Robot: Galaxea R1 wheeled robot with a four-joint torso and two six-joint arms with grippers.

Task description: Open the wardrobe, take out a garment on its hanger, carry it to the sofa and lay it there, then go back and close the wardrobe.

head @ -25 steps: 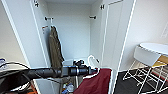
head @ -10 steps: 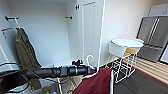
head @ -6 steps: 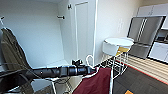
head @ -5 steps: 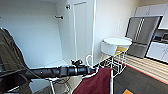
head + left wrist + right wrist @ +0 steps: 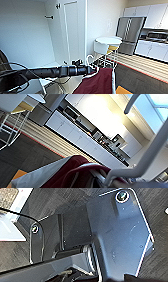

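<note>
The wardrobe [image 5: 30,37] stands open on the left of the head view, its white door [image 5: 72,32] swung out beside it. My left arm reaches across the picture, and my left gripper [image 5: 86,68] is shut on the thin white hanger [image 5: 91,61]. The maroon garment [image 5: 98,82], with a white sleeve along its side, hangs from it in the air. The left wrist view looks close along the white hanger [image 5: 142,164] with the maroon garment [image 5: 72,172] below it. The right wrist view has dark floor behind the robot's own plate.
A round white table [image 5: 108,40] with a white chair [image 5: 101,47] stands just beyond the jacket. A steel fridge [image 5: 130,32] and white kitchen cabinets [image 5: 152,48] line the right wall. A strip of wood floor [image 5: 140,63] borders dark carpet [image 5: 142,82].
The whole head view has swung to the right: the wardrobe has slid to the left and the kitchen has come in. The jacket still hangs at the end of my left arm.
</note>
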